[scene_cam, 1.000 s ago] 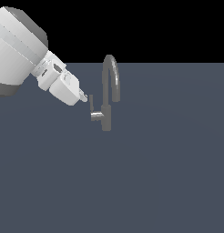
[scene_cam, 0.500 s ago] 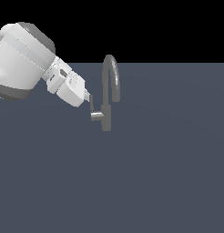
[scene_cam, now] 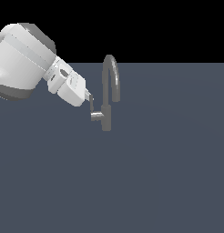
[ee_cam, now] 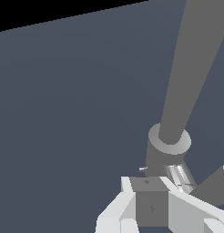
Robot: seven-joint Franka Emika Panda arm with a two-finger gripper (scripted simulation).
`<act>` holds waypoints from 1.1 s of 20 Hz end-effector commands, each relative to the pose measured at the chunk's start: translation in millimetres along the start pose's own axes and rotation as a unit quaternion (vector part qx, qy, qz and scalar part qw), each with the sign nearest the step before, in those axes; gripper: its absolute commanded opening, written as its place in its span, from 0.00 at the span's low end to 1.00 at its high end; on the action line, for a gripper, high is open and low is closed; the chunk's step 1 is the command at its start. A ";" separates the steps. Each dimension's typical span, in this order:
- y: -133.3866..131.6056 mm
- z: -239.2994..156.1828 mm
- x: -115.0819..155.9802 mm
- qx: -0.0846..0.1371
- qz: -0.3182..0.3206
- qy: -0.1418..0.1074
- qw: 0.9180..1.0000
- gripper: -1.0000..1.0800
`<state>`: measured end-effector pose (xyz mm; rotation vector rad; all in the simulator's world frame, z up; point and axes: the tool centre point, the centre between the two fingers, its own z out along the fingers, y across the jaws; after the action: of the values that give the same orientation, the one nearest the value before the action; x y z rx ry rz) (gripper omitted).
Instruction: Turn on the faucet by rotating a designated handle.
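Reaching in from the exterior view's left, the gripper (scene_cam: 89,97) sits right at the handle (scene_cam: 92,108), the thin lever rising from a short stub on the faucet (scene_cam: 107,98) post. The faucet stands alone on the grey floor (scene_cam: 155,173), its gooseneck spout arching away toward the exterior view's right. In the wrist view the fingers (ee_cam: 136,200) crowd the stub, but whether they are spread or pinching the lever cannot be told. The approach looks finished; the rotation itself appears to remain undone.

Flat, even simulator light; sharp but coarse renders, faint shading, no cast shadows, black backdrop.
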<state>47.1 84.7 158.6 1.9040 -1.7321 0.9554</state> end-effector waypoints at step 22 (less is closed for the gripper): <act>50.1 -7.7 9.0 0.003 -0.001 -0.001 1.000 0.00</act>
<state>4.3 78.9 167.7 1.9166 -1.7335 0.9684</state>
